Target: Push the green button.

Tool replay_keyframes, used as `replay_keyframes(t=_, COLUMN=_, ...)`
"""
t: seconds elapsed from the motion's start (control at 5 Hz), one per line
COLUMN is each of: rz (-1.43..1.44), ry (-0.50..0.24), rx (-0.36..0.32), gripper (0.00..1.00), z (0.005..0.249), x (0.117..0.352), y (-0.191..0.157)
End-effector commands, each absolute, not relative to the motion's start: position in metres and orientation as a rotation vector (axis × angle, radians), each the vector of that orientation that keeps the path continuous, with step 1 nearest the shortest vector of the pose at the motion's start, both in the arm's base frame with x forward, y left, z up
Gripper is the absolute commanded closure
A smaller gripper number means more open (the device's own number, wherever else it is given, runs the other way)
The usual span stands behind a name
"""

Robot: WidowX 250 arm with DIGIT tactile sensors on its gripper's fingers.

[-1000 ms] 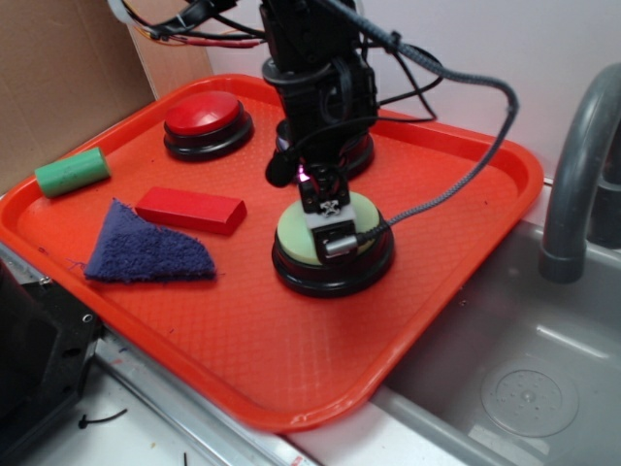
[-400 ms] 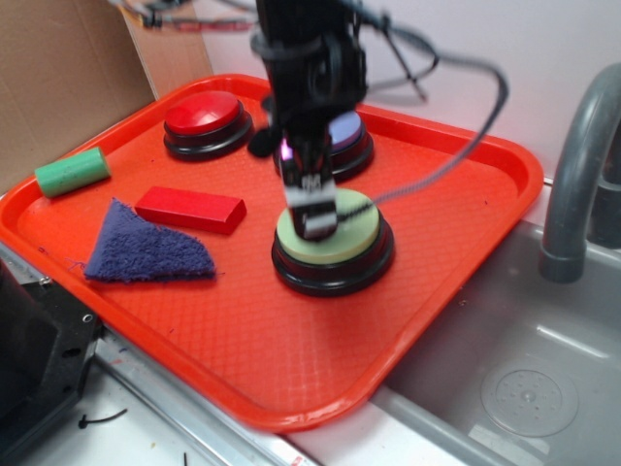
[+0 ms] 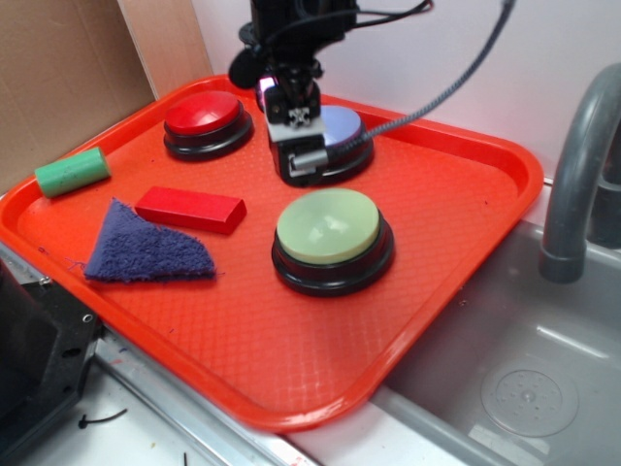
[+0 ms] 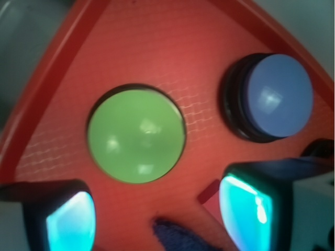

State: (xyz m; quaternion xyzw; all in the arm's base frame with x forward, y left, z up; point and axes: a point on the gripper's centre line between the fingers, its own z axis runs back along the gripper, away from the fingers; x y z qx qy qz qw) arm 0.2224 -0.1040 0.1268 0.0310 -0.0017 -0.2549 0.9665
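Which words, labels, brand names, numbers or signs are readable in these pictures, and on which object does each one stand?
None can be read.
A small black mark on the white plate of the gripper: too small to read.
The green button, the other buttons, the blocks and the tray carry no text.

A pale, plain wall [image 3: 543,58] stands at the back. A brown cardboard sheet [image 3: 68,78] leans upright at the left, reaching toward the wall. At the right lies a grey metal sink [image 3: 514,369] with a round drain [image 3: 529,398] in its floor and a curved grey tap [image 3: 582,165] rising above it. At the lower left a black block [image 3: 34,369] sits beside a light table [image 3: 136,432] edge. The light is soft and even.
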Motion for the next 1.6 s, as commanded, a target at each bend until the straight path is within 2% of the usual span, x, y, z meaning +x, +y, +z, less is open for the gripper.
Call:
replay_keyframes(t=0.0, rz=-0.428, ry=-0.107, rx=0.032, gripper=0.00, z=0.171, x=0.209, y=-0.105)
replay_keyframes(t=0.2, rz=-0.390, ry=-0.107, rx=-0.012, gripper=0.00, z=0.181, x=0.205, y=-0.104)
replay_keyframes(t=0.6, rz=-0.356, ry=-0.091, rx=-0.025, gripper=0.00, z=0.198, x=0.199, y=-0.097)
replay_keyframes(t=1.4, rz=-0.278, ry=-0.109, rx=-0.003, gripper=0.00, z=0.227, x=0.193, y=-0.076)
